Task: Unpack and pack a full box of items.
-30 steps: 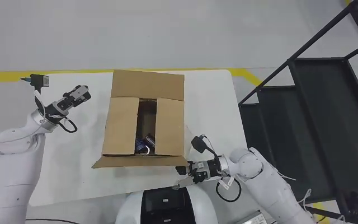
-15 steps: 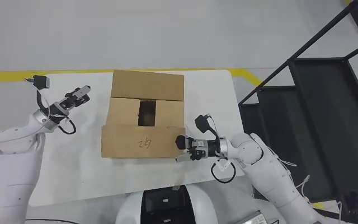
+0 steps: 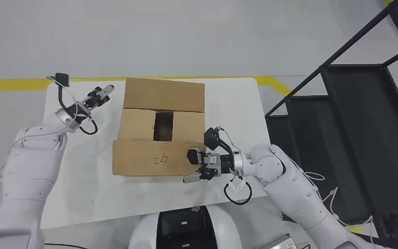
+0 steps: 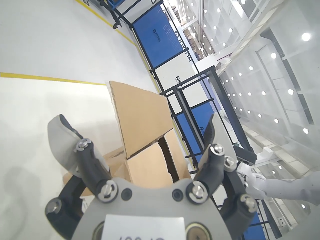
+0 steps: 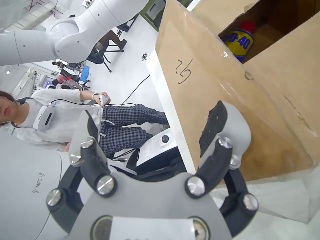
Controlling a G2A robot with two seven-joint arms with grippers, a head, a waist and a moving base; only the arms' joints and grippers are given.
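A brown cardboard box [image 3: 163,103] stands in the middle of the white table [image 3: 74,180]. Its near flap [image 3: 155,159], marked in pen, lies folded over the top, leaving a dark gap [image 3: 164,124] between the side flaps. Through that gap a blue and yellow spray can [image 5: 240,41] with a red cap shows inside the box [image 5: 275,76]. My right gripper [image 3: 193,167] is open at the box's near right corner, one pad [image 5: 217,121] against the folded flap. My left gripper [image 3: 104,93] is open, just off the far left corner of the box [image 4: 142,116], holding nothing [image 4: 137,131].
A black metal stair frame [image 3: 336,124] stands off the table's right side. A yellow floor line [image 3: 25,83] runs behind the table. Bare table lies left of the box and along its near edge.
The near flap, hanging outward a second ago, now lies folded over the box top. My right gripper came up to it. My left gripper moved toward the box's far left corner.
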